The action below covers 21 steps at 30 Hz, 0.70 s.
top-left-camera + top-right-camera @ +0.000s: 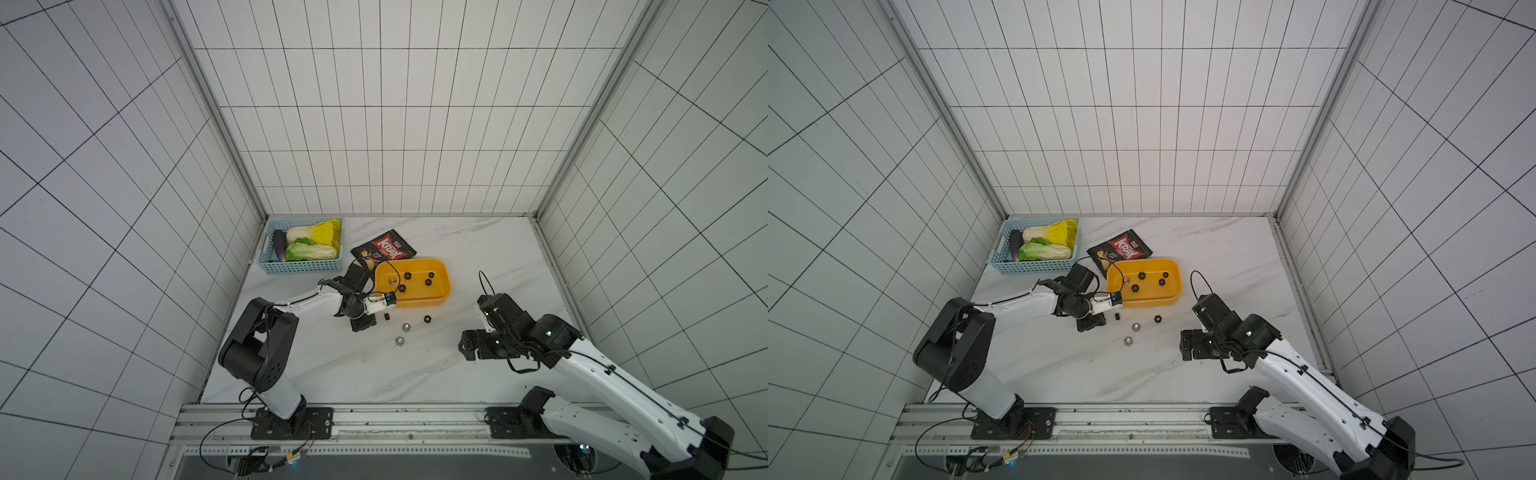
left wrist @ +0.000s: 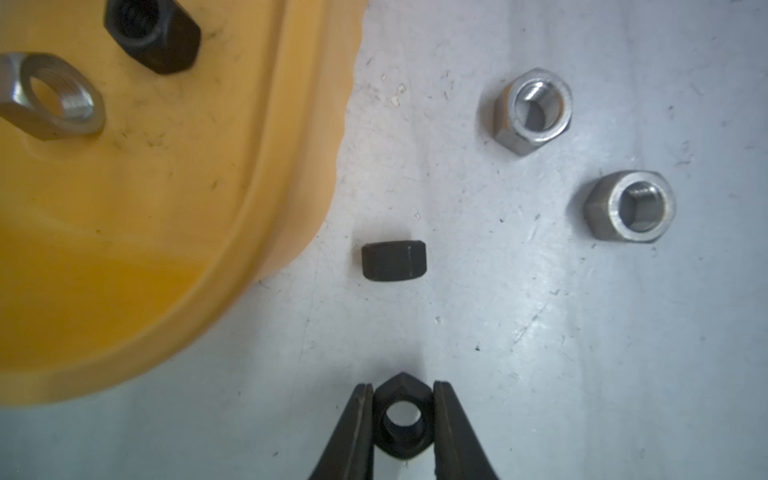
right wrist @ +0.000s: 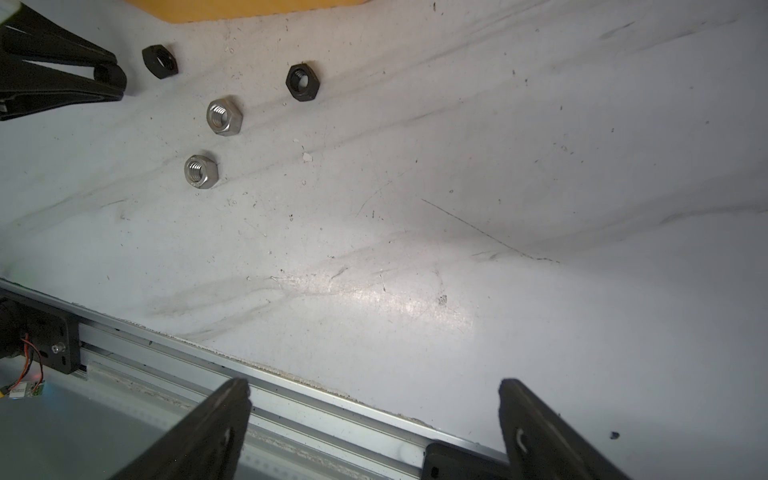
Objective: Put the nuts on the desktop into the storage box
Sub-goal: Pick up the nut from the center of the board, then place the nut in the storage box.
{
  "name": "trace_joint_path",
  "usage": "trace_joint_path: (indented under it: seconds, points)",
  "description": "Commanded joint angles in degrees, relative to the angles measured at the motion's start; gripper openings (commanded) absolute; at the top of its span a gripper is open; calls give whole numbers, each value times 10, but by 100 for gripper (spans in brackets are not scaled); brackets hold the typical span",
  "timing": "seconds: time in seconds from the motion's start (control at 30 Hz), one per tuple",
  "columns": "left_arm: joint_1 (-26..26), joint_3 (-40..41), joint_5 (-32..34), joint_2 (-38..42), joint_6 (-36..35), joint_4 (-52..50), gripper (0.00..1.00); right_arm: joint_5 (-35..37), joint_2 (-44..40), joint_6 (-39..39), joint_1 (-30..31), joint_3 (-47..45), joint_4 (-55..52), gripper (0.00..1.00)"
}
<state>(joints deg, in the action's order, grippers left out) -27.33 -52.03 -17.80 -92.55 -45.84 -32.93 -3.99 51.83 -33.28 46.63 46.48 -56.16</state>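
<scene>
The left tool is pinching a black nut at its tips; a jerky carry to the storage box risks dropping it. The right tool is hanging open.

The white marble-veined tabletop is seen whole from overhead; silver-grey hexagonal nuts are shared by close wrist views.

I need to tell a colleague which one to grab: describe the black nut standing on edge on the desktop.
Find the yellow-orange storage box on the white desktop. Just off its wall facing the robot, beside the left gripper, is a small black nut. Unlike the two silver nuts and the black nut lying flat nearby, it stands on edge.
</scene>
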Motion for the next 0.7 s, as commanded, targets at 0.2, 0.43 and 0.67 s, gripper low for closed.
trace_joint_path:
  seconds: [0.2,0.43,0.67]
  points:
    - [-16,-22,-31,111,1,-81,21,6,-8,-5,5,-11,-8,96]
    - [-38,-75,-44,131,-15,-115,21,1,-19,-2,5,-6,0,96]
    - [-57,-157,-73,90,-22,-129,22,2,-70,5,5,6,17,97]
